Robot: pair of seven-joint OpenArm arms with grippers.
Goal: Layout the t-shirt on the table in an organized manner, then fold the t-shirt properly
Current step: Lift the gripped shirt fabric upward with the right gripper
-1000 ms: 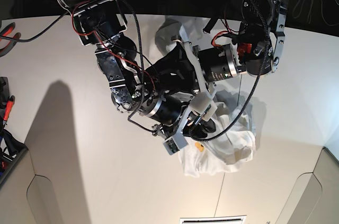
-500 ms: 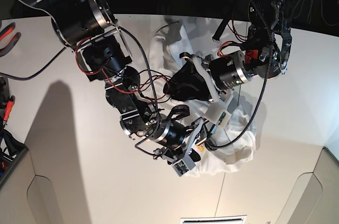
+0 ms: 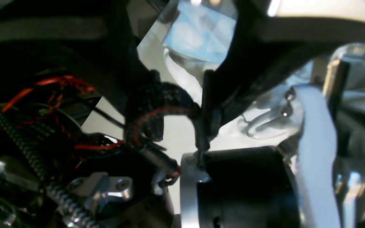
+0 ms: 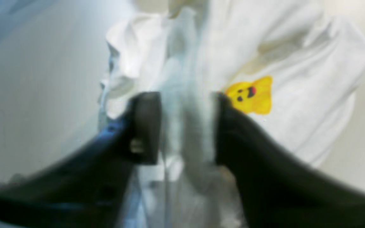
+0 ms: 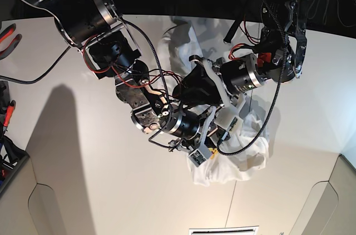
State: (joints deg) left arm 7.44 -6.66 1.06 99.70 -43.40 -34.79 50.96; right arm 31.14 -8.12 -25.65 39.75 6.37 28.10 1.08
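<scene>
The white t-shirt lies crumpled on the table, right of centre, with a strip of it reaching back toward the far edge. My right gripper is down on the pile's near-left part. In the right wrist view the right gripper has a dark finger on each side of a raised fold of the t-shirt, closing on it, next to a yellow print. My left gripper hovers above the back strip, crossed over the right arm. Its jaws stand apart, with bluish cloth visible behind them.
Red-handled tools and a dark bin sit at the left edge. Rounded cut-outs mark the front corners, and a thin seam runs to the front edge. Both arms and their cables crowd the table's middle.
My right gripper opened wide, shifted a little back over the pile and is now closing on a fold of the t-shirt. The left arm swung right earlier and has since held still.
</scene>
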